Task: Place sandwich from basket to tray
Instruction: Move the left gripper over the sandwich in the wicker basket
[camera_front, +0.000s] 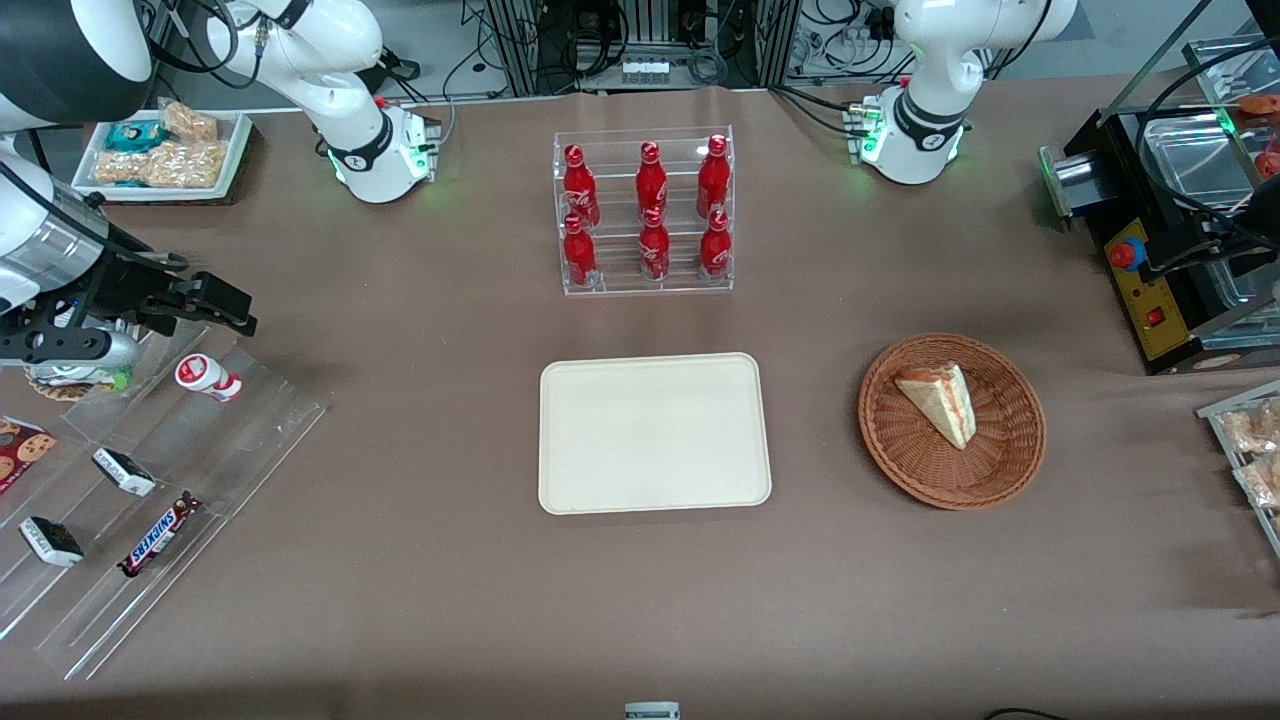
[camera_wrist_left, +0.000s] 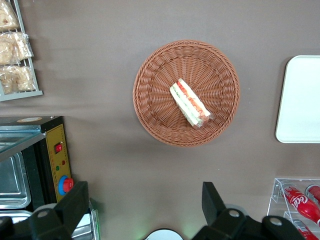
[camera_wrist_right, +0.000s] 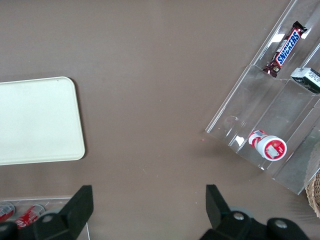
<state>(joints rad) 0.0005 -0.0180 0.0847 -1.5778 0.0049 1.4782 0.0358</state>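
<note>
The sandwich (camera_front: 940, 402), a pale bread wedge with pink and green filling, lies in the round woven basket (camera_front: 1022, 442) toward the working arm's end of the table. The cream tray (camera_front: 655, 432) lies flat beside the basket at mid-table with nothing on it. My left gripper (camera_front: 1150, 265) hangs high by the black appliance, farther from the front camera than the basket. In the left wrist view the gripper (camera_wrist_left: 145, 200) is open with nothing between its fingers, and the sandwich (camera_wrist_left: 190, 102), basket (camera_wrist_left: 150, 100) and an edge of the tray (camera_wrist_left: 302, 100) all show well below it.
A clear rack of red bottles (camera_front: 645, 210) stands farther from the front camera than the tray. A black appliance with a metal pan (camera_front: 1170, 270) and a wire rack of bagged snacks (camera_front: 1250, 450) flank the basket. Clear stepped shelves with snacks (camera_front: 150, 490) lie at the parked arm's end.
</note>
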